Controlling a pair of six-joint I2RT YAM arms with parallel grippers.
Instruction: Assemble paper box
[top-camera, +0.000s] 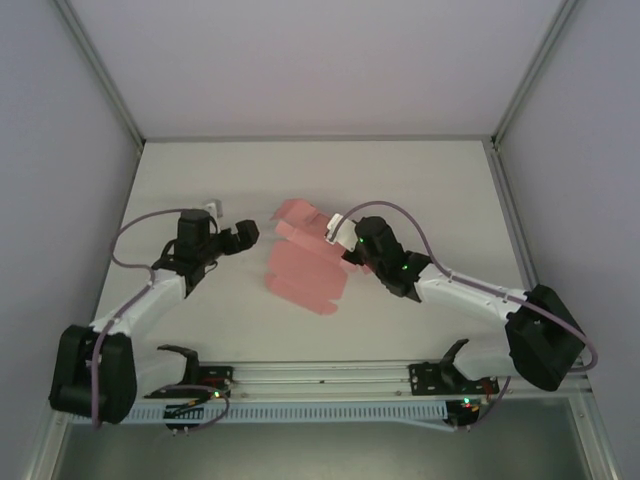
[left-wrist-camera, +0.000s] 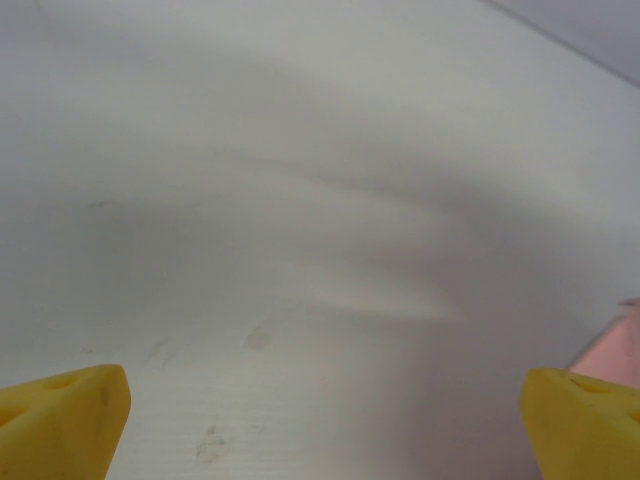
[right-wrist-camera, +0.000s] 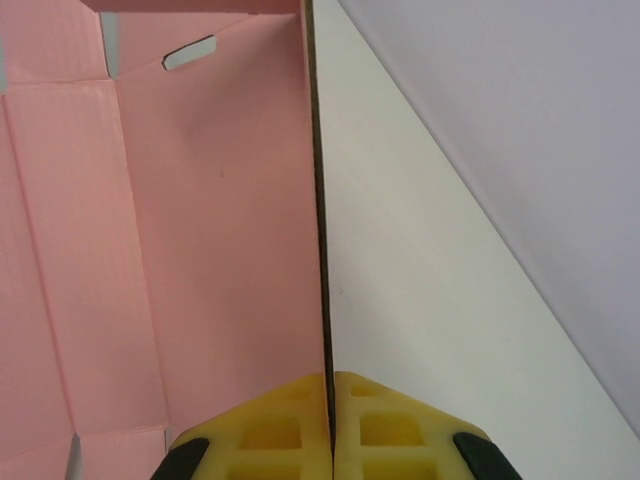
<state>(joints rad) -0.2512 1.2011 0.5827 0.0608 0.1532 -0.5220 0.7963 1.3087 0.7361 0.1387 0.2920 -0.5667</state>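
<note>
Pinching the paper box (right-wrist-camera: 200, 250): right gripper (right-wrist-camera: 330, 390) (left gripper (left-wrist-camera: 325, 415) agape).

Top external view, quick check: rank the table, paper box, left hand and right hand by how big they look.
1. table
2. paper box
3. left hand and right hand: they look about alike, so I have not ranked them.

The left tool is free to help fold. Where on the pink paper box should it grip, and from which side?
Probably the left edge of the paper box, approached from the left. It is thin card, so only an edge fits in the jaws. The left tool stands open there, and the right tool pinches the opposite side.
</note>
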